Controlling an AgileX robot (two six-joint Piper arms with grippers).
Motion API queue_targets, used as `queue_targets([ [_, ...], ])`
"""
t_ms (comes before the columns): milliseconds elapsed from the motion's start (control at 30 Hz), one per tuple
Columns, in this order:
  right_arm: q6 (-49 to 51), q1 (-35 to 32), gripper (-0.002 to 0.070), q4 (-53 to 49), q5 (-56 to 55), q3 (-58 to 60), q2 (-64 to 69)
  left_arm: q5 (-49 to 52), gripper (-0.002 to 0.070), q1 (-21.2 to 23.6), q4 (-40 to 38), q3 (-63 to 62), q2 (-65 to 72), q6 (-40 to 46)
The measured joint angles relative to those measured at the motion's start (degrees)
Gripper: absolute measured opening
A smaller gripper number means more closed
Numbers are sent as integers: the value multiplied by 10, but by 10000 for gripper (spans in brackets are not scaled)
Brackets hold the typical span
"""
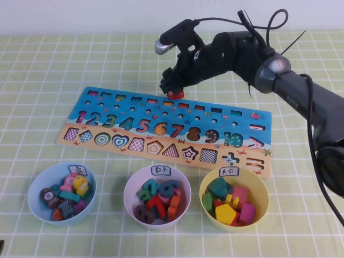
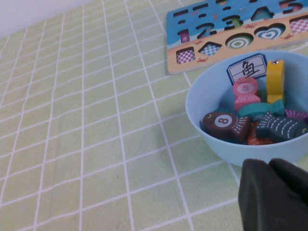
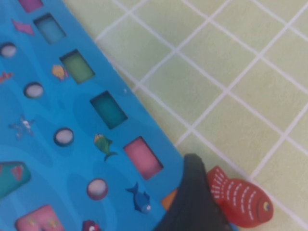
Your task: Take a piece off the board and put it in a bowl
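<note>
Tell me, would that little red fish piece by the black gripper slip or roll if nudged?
The small red wooden fish piece looks flat, so it probably slides rather than rolls. Its painted face may be slick. Being tiny, it likely weighs little; the right gripper above the blue puzzle board could easily knock it.

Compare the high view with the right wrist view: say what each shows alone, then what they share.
Of the two, only the high view shows the light blue bowl, white bowl, yellow bowl and the full row of numbers on the board; the left gripper is barely in that view. Only the right wrist view reveals that the red piece is a fish with white scale marks. Both show the board's far edge and the right gripper there at the red piece.
</note>
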Motion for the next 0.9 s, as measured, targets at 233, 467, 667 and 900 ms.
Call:
queue_targets([
  [233, -16, -8, 441, 31, 10, 0, 0, 0, -5, 0, 0, 0, 0, 0],
  [467, -17, -32, 387, 1, 111, 0, -4, 0, -5, 0, 0, 0, 0, 0],
  [667, -17, -63, 342, -5, 89, 0, -6, 0, -5, 0, 0, 0, 0, 0],
  [900, -130, -65, 352, 102, 39, 0, 0, 0, -5, 0, 0, 0, 0, 0],
])
